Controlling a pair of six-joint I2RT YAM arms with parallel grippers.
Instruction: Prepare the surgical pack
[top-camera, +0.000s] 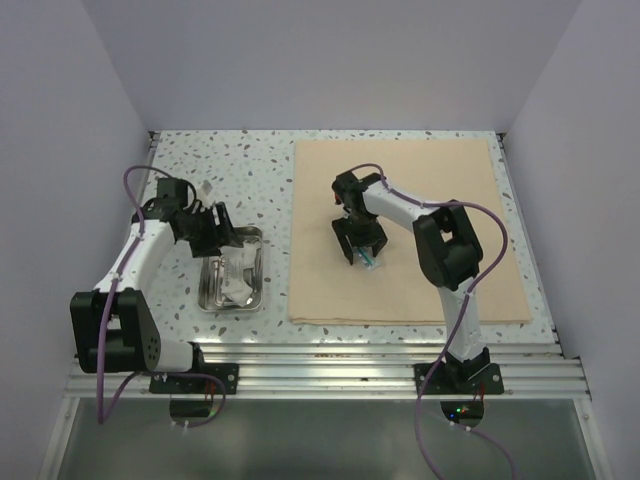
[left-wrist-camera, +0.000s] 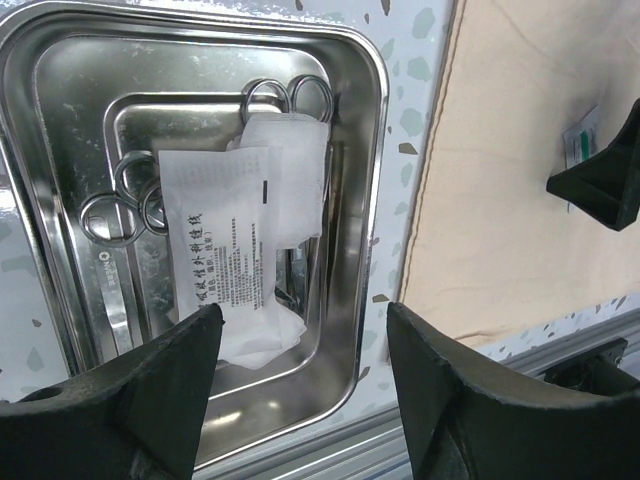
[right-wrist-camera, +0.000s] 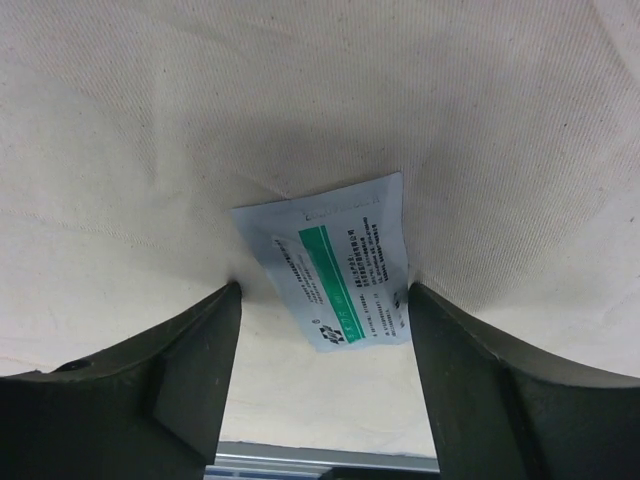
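- The left pincer (left-wrist-camera: 300, 335) hangs wide open and empty over the one steel tray (left-wrist-camera: 372, 150) on the speckled surface (top-camera: 240, 170).
- The tray holds one white printed packet (left-wrist-camera: 215, 230), white gauze (left-wrist-camera: 295, 180) that cannot be counted, and at least two ring-handled instruments (left-wrist-camera: 290, 98).
- The right pincer (right-wrist-camera: 325, 300) is open astride one green-striped packet (right-wrist-camera: 335, 265), which lies ungripped on the single beige cloth (right-wrist-camera: 300, 100).

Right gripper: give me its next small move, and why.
Probably close the jaws. The right gripper stands open, its fingers pressed into the beige cloth on either side of the green-striped packet, which lies flat between them.
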